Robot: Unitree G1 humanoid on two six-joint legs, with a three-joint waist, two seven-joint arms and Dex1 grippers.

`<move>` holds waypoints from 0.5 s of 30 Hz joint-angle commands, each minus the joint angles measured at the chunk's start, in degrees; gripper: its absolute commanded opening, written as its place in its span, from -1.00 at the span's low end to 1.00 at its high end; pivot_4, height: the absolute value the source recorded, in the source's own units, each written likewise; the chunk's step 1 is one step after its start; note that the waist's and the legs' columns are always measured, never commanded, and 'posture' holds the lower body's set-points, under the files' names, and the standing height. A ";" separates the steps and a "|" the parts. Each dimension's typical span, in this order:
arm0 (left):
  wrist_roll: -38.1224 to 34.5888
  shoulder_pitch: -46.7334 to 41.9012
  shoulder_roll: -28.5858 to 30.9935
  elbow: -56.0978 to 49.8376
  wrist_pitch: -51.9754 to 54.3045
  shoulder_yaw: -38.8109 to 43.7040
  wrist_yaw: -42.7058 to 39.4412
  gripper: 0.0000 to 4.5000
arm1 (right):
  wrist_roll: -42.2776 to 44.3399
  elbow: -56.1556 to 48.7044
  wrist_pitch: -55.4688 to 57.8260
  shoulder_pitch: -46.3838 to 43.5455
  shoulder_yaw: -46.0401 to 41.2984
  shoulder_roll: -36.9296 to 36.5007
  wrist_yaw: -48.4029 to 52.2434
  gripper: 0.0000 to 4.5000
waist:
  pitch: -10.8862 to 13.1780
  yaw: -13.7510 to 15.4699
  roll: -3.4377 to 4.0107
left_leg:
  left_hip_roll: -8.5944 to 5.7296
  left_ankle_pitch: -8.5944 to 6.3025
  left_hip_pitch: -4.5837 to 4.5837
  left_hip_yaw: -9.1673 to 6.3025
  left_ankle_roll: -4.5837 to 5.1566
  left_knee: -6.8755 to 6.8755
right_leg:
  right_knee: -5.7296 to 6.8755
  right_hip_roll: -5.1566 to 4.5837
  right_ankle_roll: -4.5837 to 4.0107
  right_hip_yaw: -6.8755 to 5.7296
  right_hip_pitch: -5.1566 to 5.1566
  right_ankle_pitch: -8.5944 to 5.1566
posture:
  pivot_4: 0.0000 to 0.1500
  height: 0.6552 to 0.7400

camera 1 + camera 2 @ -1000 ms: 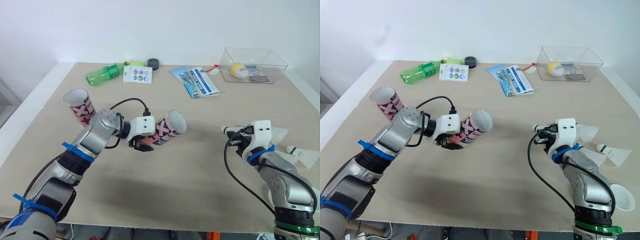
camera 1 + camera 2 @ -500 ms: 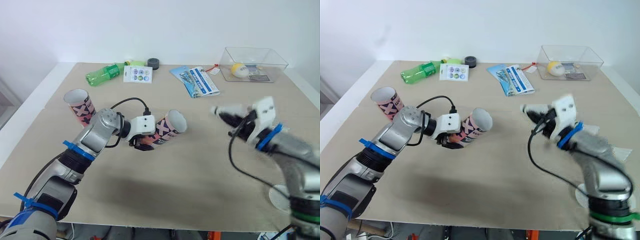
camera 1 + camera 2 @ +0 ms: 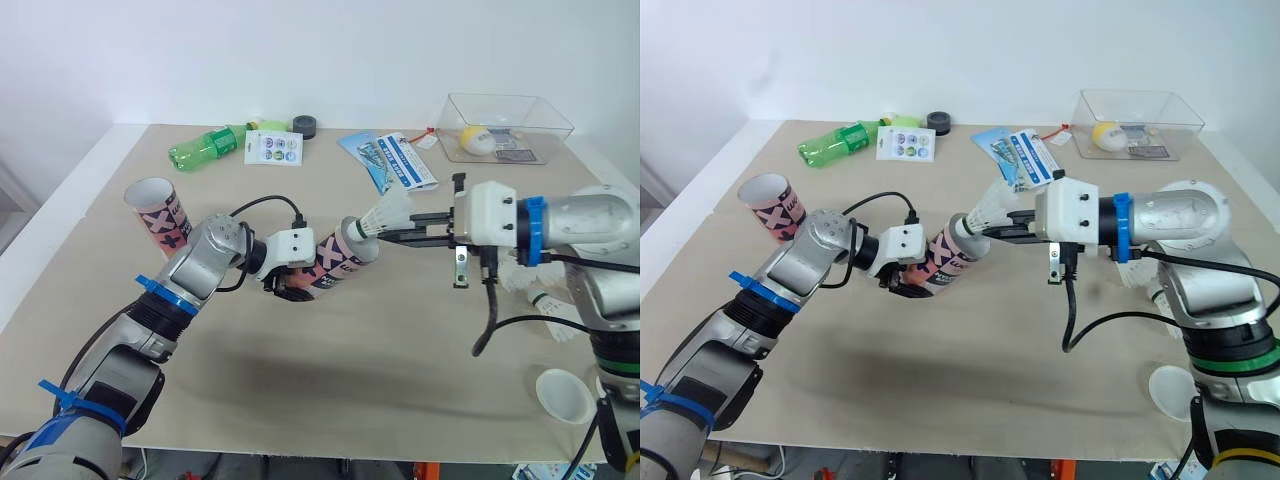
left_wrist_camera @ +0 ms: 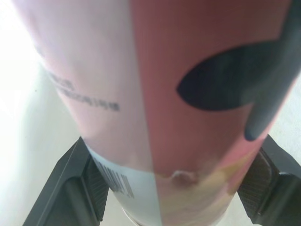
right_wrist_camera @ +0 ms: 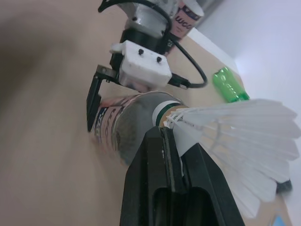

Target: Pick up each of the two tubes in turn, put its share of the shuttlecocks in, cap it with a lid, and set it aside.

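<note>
The beige worktop [image 3: 330, 400] is carrying everything. At its far right corner a clear plastic box [image 3: 548, 112] is sitting with a yellow ball [image 3: 477, 139] inside it. Along the far edge a green bottle [image 3: 205, 147] is lying on its side. A white sticker card [image 3: 274, 148] is lying just beside it, and a blue brochure [image 3: 395, 163] is lying nearer the box.

One pink tube [image 3: 335, 262] is hanging above the middle of the worktop. It is tilting, with its open mouth pointing up and toward the robot's right. The left claw [image 3: 287, 287] is clenching it near its lower end, and in the left wrist view a black finger is pressing on either side of the tube's wall. The second pink tube [image 3: 160, 213] is standing upright on the robot's left, well apart from the held one, with its mouth open.

The right claw [image 3: 392, 234] is reaching across toward the held tube. It is pinching a white shuttlecock [image 3: 388, 213] by the skirt just behind the cork. The cork, with its green band, is sitting right at the rim of the tube's mouth, and the feathers are fanning away from the tube. Whether the cork is already inside the rim is hard to tell.

Further shuttlecocks [image 3: 548, 303] are lying on the worktop at the right, partly behind the right arm. A white lid [image 3: 563, 396] is lying near the front right edge. A small black tape roll [image 3: 305, 124] is sitting at the far edge, just beside the sticker card.
</note>
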 commanded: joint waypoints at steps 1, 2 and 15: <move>0.03 -0.38 -0.58 -1.02 0.35 -0.40 0.16 0.33 | -2.34 2.52 -4.46 -3.36 1.32 0.94 1.59 -1.00 | 0.00 -0.01 0.01 | 0.00 0.00 0.00 0.01 0.00 -0.03 | 0.00 0.00 0.04 0.00 -0.01 0.02 | 1.00 1.00; 0.06 -0.38 -0.63 -1.03 0.41 -0.39 0.21 0.33 | -2.90 3.49 -5.50 -3.88 1.76 1.25 1.97 -1.00 | 0.00 0.05 0.00 | 0.00 0.00 0.00 0.00 0.00 -0.06 | 0.00 0.00 0.05 0.00 -0.02 0.01 | 1.00 1.00; 0.49 0.41 -0.50 -1.09 1.39 -0.39 1.34 0.33 | 0.16 3.32 -2.50 -7.39 1.27 2.40 6.17 0.27 | 0.01 0.02 0.02 | 0.00 0.00 0.02 -0.05 0.00 -0.11 | 0.03 0.00 0.03 -0.03 -0.01 0.00 | 1.00 1.00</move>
